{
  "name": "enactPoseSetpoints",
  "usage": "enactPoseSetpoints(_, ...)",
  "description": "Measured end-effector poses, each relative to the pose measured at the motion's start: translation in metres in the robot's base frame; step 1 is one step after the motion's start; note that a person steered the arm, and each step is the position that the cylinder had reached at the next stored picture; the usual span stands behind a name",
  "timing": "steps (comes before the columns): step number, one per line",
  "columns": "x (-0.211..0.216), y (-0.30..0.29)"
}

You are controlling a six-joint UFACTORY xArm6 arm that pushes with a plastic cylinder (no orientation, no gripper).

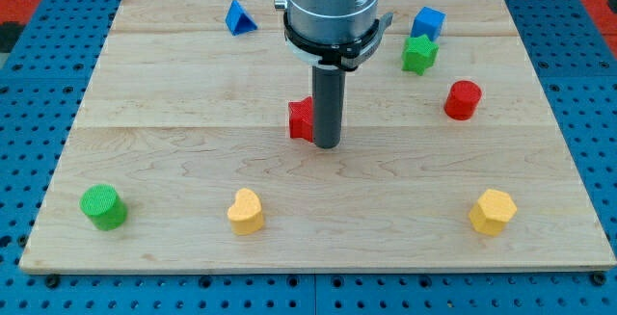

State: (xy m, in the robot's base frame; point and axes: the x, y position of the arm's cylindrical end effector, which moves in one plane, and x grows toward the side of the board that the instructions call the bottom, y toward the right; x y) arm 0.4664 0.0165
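Observation:
My tip (328, 145) rests on the wooden board (193, 113) near its middle. It touches, or nearly touches, the right side of a red block (302, 119), whose shape is partly hidden behind the rod. A yellow heart-shaped block (246, 211) lies toward the view's bottom left of the tip. The other blocks stand well away from it.
A blue triangle block (239, 16) sits at the top left. A blue cube (428, 22) and a green star block (418, 54) are at the top right, a red cylinder (463, 100) below them. A green cylinder (102, 207) is bottom left, a yellow hexagonal block (493, 211) bottom right.

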Motion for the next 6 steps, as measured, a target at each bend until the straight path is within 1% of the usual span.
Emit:
enactPoseSetpoints(1, -0.006, -0.021)
enactPoseSetpoints(2, -0.025, -0.037)
enactPoseSetpoints(3, -0.019, -0.072)
enactPoseSetpoints(4, -0.054, -0.041)
enactPoseSetpoints(5, -0.114, -0.031)
enactPoseSetpoints(6, -0.148, -0.004)
